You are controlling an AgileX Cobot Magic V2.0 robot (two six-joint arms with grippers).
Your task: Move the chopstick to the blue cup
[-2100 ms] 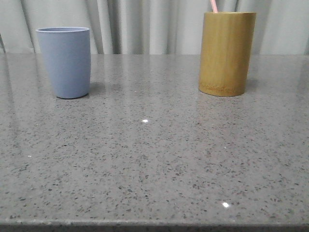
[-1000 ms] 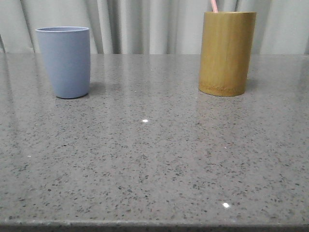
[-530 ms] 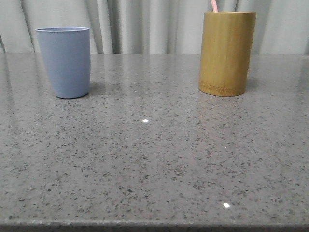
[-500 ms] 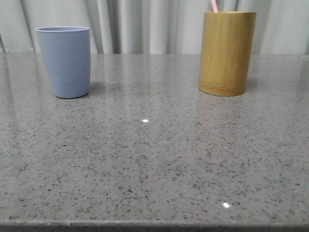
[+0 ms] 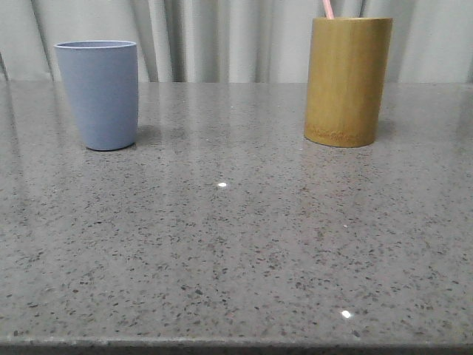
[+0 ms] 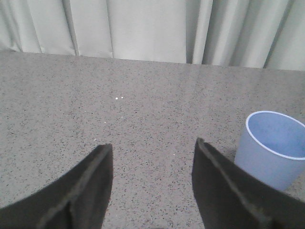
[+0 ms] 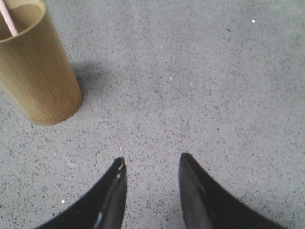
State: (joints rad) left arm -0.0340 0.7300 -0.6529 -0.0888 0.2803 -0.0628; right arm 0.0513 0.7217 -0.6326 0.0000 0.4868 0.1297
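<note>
Here, smooth pink chopstick (image 5: 327,9) stands in grained bamboo cylinder (image 5: 346,81) — upright.

Tabletop (image 5: 236,251): grey speckled stone-look surface, polished, dark flecks throughout, small bright light glints (image 5: 222,185) reflected on it. Curtain (image 5: 222,41): pale grey-white fabric, vertical pleats, hanging directly behind the tabletop's far edge. Lighting: soft, even, faint shadows.

Even soft light, glints on table (image 5: 222,244)
</note>
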